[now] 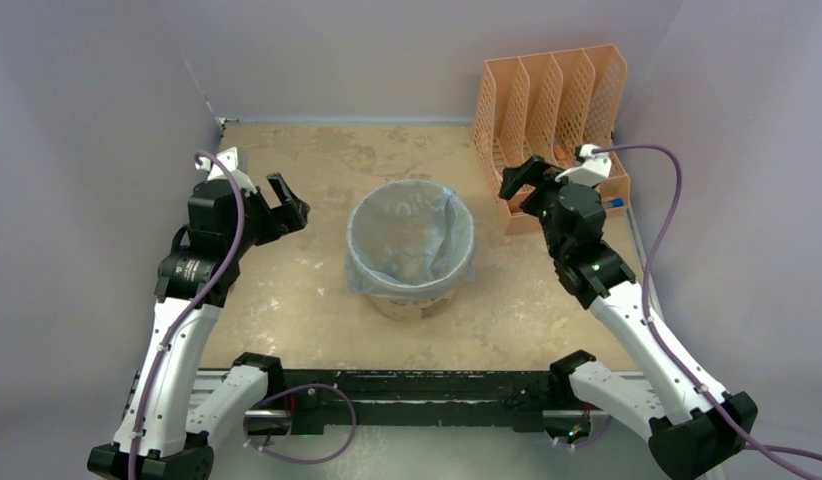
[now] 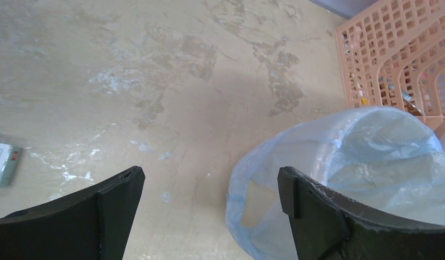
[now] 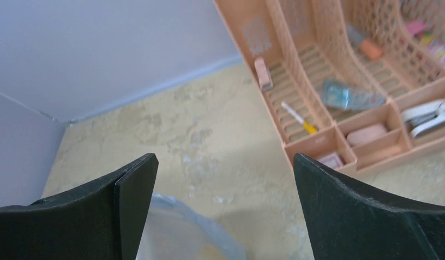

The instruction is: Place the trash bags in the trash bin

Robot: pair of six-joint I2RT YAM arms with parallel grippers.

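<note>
The pale-blue trash bag [image 1: 411,238] lines the cream trash bin [image 1: 415,303] in the middle of the table, its edge folded over the rim and hanging down the outside. The bag also shows in the left wrist view [image 2: 339,179] and at the bottom of the right wrist view [image 3: 182,233]. My left gripper [image 1: 290,212] is open and empty, raised to the left of the bin. My right gripper [image 1: 520,180] is open and empty, raised to the right of the bin near the organizer.
An orange mesh file organizer [image 1: 557,120] stands at the back right, with small items in its trays [image 3: 339,97]. A small white box [image 2: 5,164] lies on the table at the left. Grey walls close the table on three sides.
</note>
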